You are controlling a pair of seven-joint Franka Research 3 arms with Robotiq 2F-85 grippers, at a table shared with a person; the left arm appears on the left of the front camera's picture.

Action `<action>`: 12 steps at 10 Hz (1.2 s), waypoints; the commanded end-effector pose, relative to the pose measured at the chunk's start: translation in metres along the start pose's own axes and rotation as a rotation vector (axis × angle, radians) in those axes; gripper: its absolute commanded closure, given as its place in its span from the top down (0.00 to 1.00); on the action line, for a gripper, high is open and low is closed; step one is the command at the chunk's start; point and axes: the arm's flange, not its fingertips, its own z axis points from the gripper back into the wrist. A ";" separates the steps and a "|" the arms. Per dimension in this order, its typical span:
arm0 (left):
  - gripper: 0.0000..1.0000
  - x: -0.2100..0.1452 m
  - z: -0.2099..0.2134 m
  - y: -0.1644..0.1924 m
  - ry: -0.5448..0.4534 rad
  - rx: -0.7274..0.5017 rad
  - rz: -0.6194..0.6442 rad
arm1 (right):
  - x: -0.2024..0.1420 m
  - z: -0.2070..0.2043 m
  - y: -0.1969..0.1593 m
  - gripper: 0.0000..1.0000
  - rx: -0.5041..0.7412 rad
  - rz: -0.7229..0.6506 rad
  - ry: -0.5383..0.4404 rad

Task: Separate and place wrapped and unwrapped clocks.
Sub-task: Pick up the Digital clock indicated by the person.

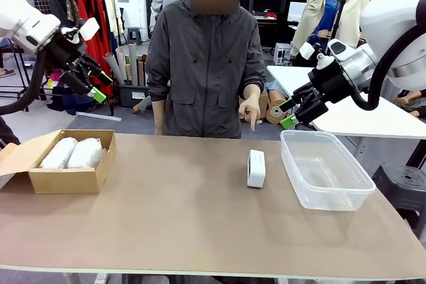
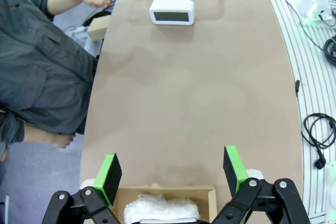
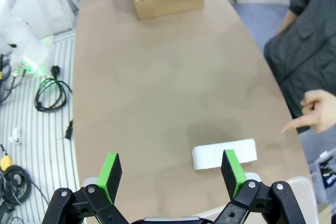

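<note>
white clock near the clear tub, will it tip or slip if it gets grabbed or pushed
The white clock stands upright on a narrow edge, so a push on its broad face would probably topple it. The casing looks like smooth, hard plastic: likely rigid, perhaps slippery. It is small, so probably light.

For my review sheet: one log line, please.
wrapped clocks: box; bare clock: table; person's hand: pointing; left gripper: open; right gripper: open

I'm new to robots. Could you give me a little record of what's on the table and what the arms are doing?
Box: cardboard, left end of table, holding two wrapped clocks
Bare clock: upright on table, beside tub
Tub: clear plastic, right of bare clock
Person's hand: pointing down toward bare clock
Left end effector: open, holding nothing
Right end effector: open, holding nothing
</note>
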 end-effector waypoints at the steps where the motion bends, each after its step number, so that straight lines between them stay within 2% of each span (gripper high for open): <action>1: 1.00 0.001 0.000 -0.001 0.002 0.005 0.002 | 0.013 -0.011 0.005 1.00 -0.057 -0.126 0.130; 4: 1.00 0.001 0.000 -0.001 0.002 0.005 0.002 | 0.030 -0.032 0.012 1.00 -0.091 -0.238 0.306; 5: 1.00 0.001 0.000 -0.001 0.002 0.005 0.002 | 0.038 -0.042 0.015 1.00 -0.143 -0.304 0.345; 6: 1.00 0.001 0.000 -0.001 0.002 0.005 0.002 | 0.047 -0.049 0.014 1.00 -0.219 -0.375 0.428; 10: 1.00 0.001 0.000 -0.001 0.002 0.005 0.002 | 0.062 -0.082 -0.025 1.00 -0.395 -0.651 0.508; 11: 1.00 0.001 0.000 -0.001 0.002 0.005 0.002 | 0.060 -0.093 -0.037 1.00 -0.458 -0.712 0.505; 12: 1.00 0.001 0.000 -0.001 0.002 0.005 0.002 | 0.054 -0.105 -0.049 1.00 -0.463 -0.790 0.486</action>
